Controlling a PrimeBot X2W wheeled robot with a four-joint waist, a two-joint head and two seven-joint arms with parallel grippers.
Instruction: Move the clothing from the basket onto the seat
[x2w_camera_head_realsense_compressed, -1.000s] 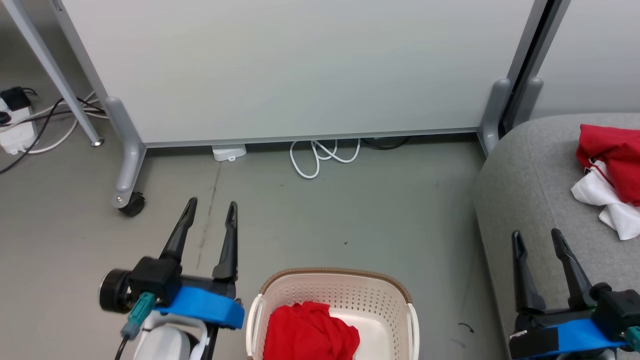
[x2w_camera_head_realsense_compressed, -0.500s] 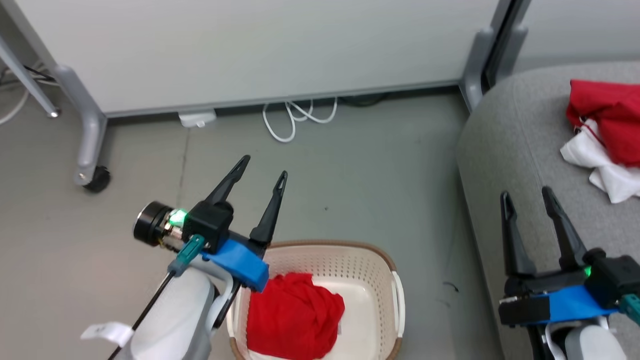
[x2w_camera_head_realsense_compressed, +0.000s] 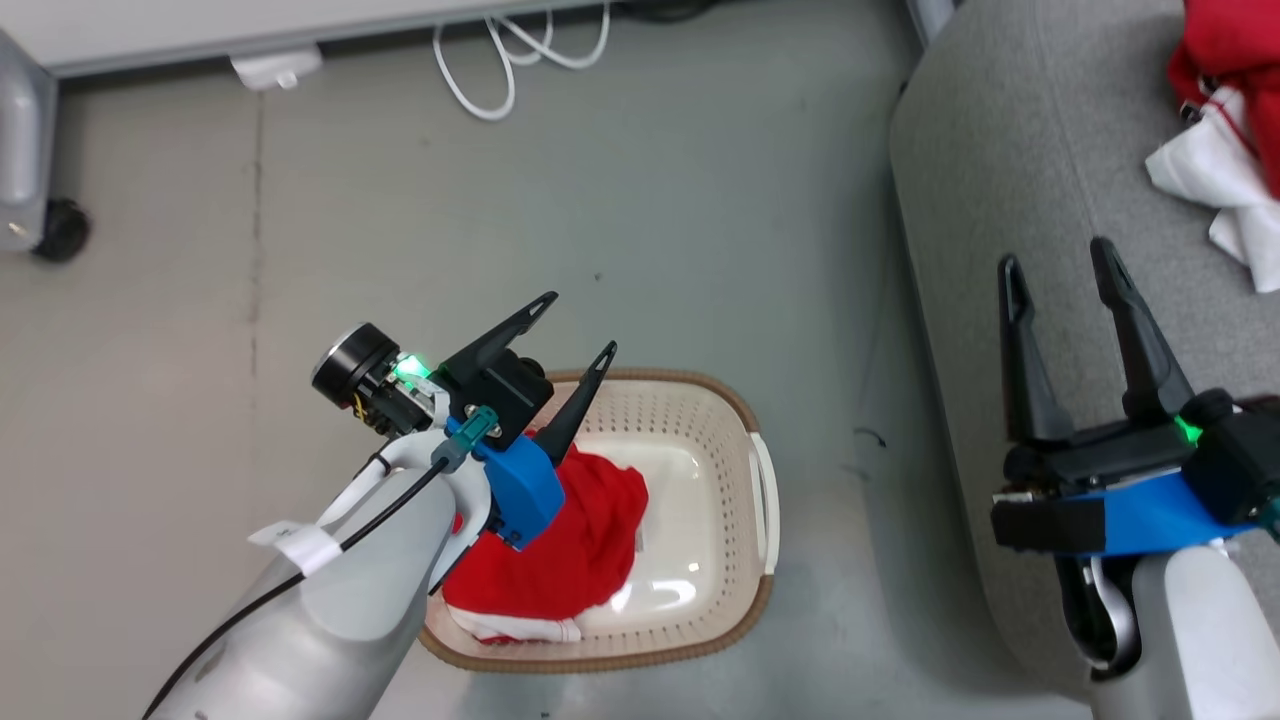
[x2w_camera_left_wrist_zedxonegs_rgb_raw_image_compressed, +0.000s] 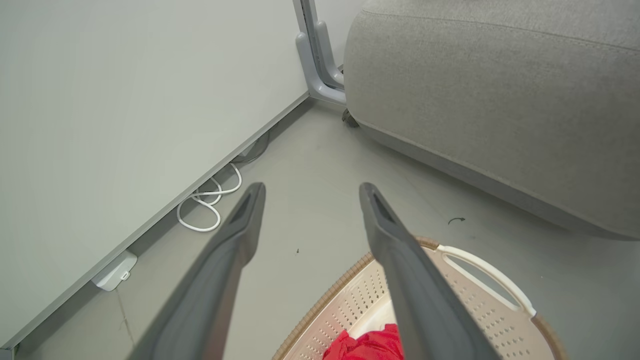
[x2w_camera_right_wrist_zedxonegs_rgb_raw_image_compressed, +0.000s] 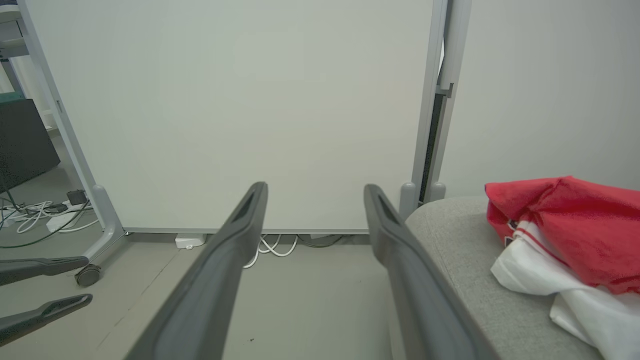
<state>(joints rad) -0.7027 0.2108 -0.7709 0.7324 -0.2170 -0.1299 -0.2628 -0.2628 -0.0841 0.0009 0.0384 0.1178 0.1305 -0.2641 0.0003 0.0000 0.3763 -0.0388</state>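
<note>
Head view, left gripper (x2w_camera_head_realsense_compressed: 582, 322): fingers spread apart, holding nothing; it hangs over the far left rim of the basket (x2w_camera_head_realsense_compressed: 700, 400), tips pointing far and to the right.
Head view, basket: stands on the grey floor (x2w_camera_head_realsense_compressed: 700, 200), left of the seat (x2w_camera_head_realsense_compressed: 1000, 150) and apart from it; a red garment (x2w_camera_head_realsense_compressed: 580, 530) lies bunched in its left half, white striped trim at the near edge.
Head view, right gripper (x2w_camera_head_realsense_compressed: 1055, 253): fingers apart, empty; seen against the seat's left part.
Head view, second garment (x2w_camera_head_realsense_compressed: 1225, 60): red and white, on the seat at the far right; well apart from the right gripper.
Left wrist view: both fingers wide apart; the basket's far rim and a corner of the red garment show below the tips; a white cable (x2w_camera_left_wrist_zedxonegs_rgb_raw_image_compressed: 210, 205) is coiled by the pale panel (x2w_camera_left_wrist_zedxonegs_rgb_raw_image_compressed: 125, 100); the seat is beyond on the right.
Right wrist view: fingers parted with nothing between; the second garment is heaped on the seat to the right; the left gripper's two tips are at the lower left, also apart.
</note>
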